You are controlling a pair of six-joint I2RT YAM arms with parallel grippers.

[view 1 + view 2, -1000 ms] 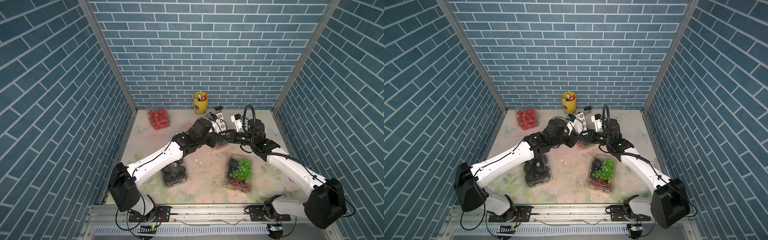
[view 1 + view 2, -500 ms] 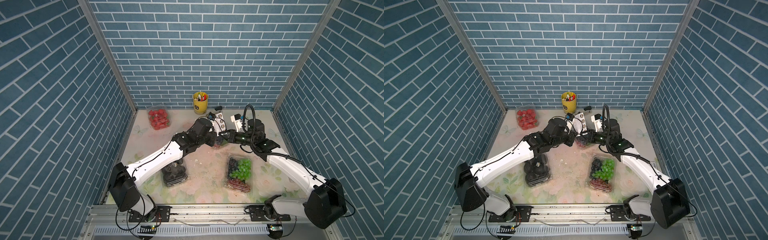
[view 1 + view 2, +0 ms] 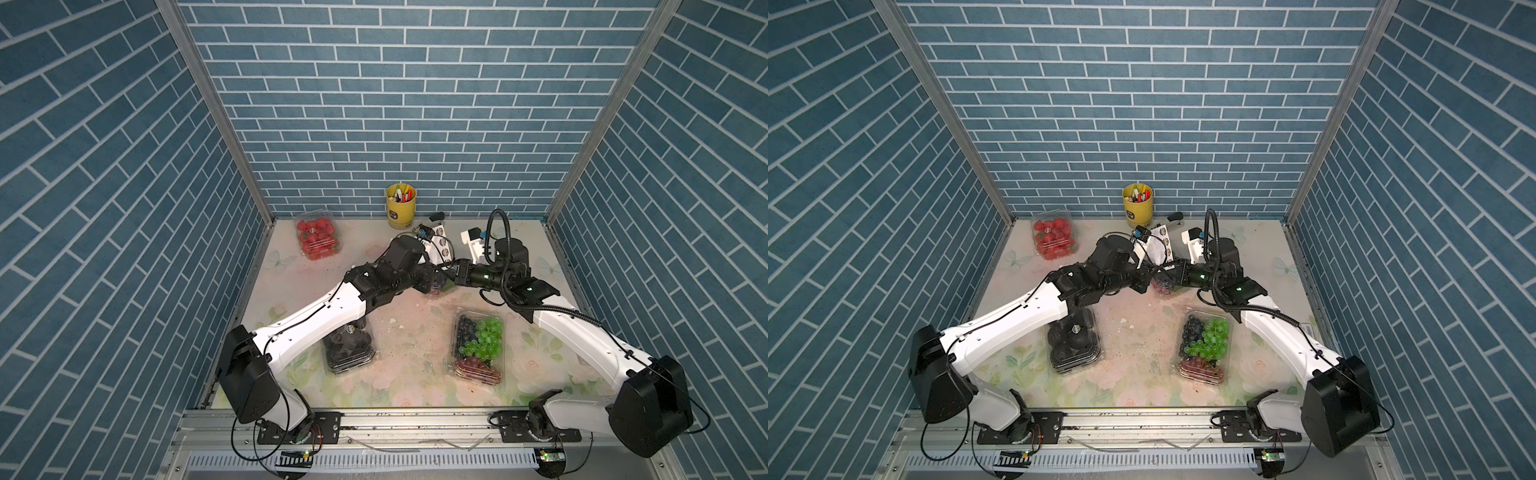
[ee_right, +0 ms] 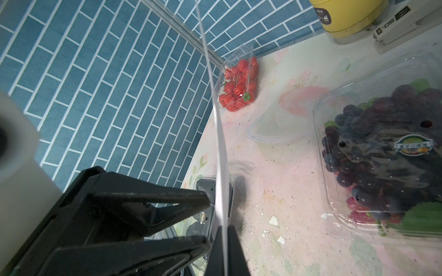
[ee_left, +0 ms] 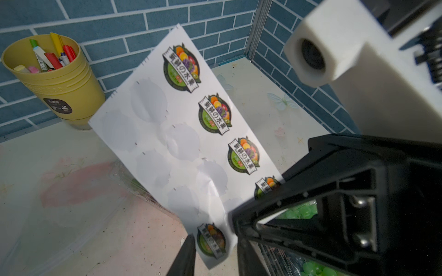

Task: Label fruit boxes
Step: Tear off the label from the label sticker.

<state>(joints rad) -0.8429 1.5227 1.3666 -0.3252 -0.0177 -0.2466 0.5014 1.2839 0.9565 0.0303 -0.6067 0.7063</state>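
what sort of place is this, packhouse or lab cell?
Probably a lab cell staged as a fruit-labelling bench: brick-print wall panels on metal framing, left arm and right arm bolted to a front rail, strawberry punnet on a floral tabletop, sticker sheet in the right pincer.

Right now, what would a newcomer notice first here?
Mid-table, the right fingers pinch a white sticker sheet upright while the left fingers, apart, reach toward it. Then the red strawberry box in the far left corner and the yellow pen cup by the back wall.
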